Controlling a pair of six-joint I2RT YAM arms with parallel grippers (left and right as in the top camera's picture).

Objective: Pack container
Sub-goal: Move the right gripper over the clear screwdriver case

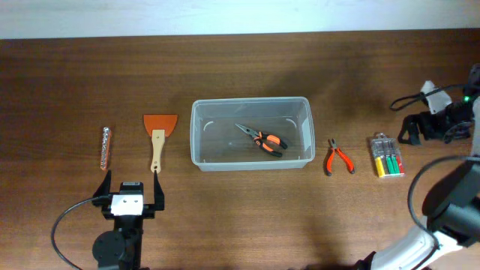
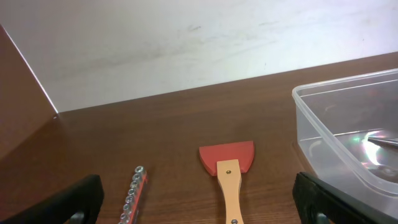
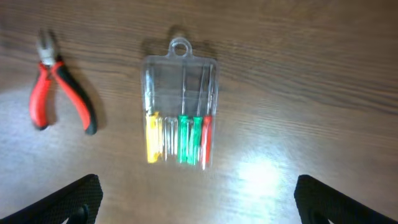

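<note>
The container (image 1: 250, 101) is a clear rectangular bin at the middle of the table, and orange-and-black pliers (image 1: 264, 140) lie inside it. Left of it lies a scraper (image 1: 158, 135) with a red blade and a wooden handle. Further left is a strip of sockets (image 1: 106, 147). My left gripper (image 1: 131, 184) stands open just in front of these two, and its wrist view shows the scraper (image 2: 227, 163) and the container's corner (image 2: 323, 130). Right of the container lie red pliers (image 1: 337, 157) and a clear case of screwdrivers (image 1: 387, 155). My right gripper (image 3: 199, 199) hangs open above the case (image 3: 180, 112), holding nothing.
The wooden table ends at a pale wall along its far edge (image 1: 240, 34). The right arm and its cables (image 1: 442, 112) fill the right edge of the overhead view. The left arm's gripper and cable (image 1: 112, 244) sit at the front left.
</note>
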